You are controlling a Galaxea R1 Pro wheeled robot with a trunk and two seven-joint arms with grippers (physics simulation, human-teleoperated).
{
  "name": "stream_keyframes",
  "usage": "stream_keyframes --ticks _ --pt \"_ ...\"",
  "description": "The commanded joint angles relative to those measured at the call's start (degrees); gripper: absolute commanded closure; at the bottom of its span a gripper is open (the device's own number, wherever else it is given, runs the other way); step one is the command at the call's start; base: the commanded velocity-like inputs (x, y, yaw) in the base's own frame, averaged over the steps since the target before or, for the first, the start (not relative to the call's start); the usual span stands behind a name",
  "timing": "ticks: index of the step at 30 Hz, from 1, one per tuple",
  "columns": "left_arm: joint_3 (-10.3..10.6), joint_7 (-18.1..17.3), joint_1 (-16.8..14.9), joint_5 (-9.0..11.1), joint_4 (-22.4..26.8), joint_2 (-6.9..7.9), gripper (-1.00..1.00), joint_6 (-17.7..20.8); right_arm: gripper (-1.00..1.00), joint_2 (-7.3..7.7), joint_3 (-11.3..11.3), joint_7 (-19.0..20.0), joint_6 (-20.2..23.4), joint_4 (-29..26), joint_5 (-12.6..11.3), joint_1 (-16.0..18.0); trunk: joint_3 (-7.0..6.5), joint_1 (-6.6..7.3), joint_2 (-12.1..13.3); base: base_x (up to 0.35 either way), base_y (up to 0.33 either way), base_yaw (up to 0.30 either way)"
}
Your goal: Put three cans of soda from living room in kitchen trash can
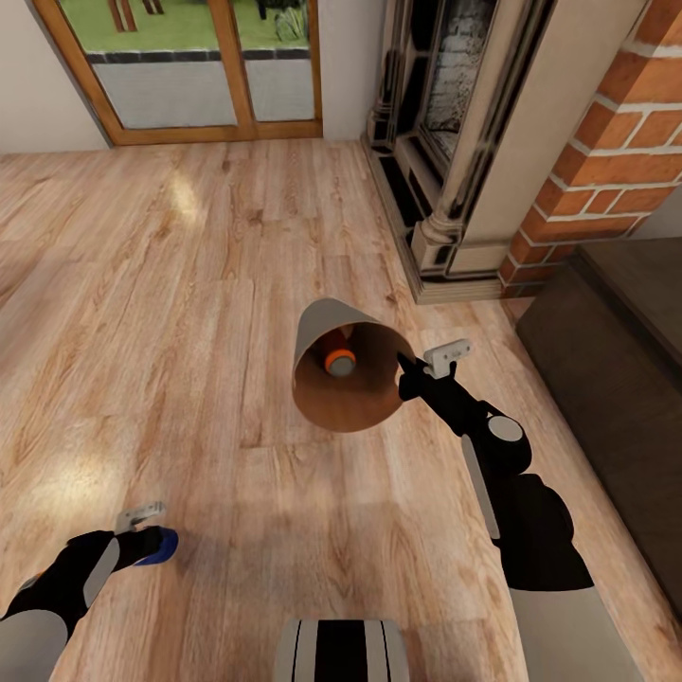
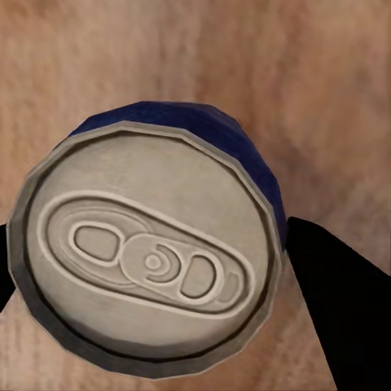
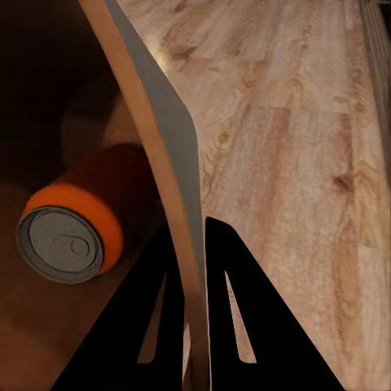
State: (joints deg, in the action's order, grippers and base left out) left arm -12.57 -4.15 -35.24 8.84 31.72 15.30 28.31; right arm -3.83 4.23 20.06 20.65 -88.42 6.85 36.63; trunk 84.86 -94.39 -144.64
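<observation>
R claw clamped on tash can rim w/ orange can of soda inside; L claw clamped on blue-sided can.

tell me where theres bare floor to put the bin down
Open wood floor runs from the glass doors down to the left gripper and its can. It is tighter on the other side, between the bin, the fireplace and the dark cabinet.

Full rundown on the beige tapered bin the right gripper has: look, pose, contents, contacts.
The beige-grey tapered bin has a glossy brown inside and a thin rim. It is tipped, mouth facing the head camera, above the wood floor. The right gripper pinches its wall, one finger inside, one outside. An orange soda can with a silver top lies on its side within.
</observation>
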Motion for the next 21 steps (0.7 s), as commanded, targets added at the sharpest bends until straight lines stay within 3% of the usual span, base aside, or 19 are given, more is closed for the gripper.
stream_keyframes --ticks 1,21 --pt "0.0 0.0 0.0 0.0 0.0 -0.02 1.0 0.0 1.0 -0.02 0.0 0.5 0.1 -0.1 -0.6 0.0 -0.01 0.01 0.0 0.0 0.0 0.0" --pt "0.1 0.1 0.0 -0.2 -0.1 -0.16 1.0 0.1 1.0 -0.18 0.0 0.3 0.3 0.4 -0.1 -0.6 -4.44 0.52 0.3 0.0 0.0 0.0"
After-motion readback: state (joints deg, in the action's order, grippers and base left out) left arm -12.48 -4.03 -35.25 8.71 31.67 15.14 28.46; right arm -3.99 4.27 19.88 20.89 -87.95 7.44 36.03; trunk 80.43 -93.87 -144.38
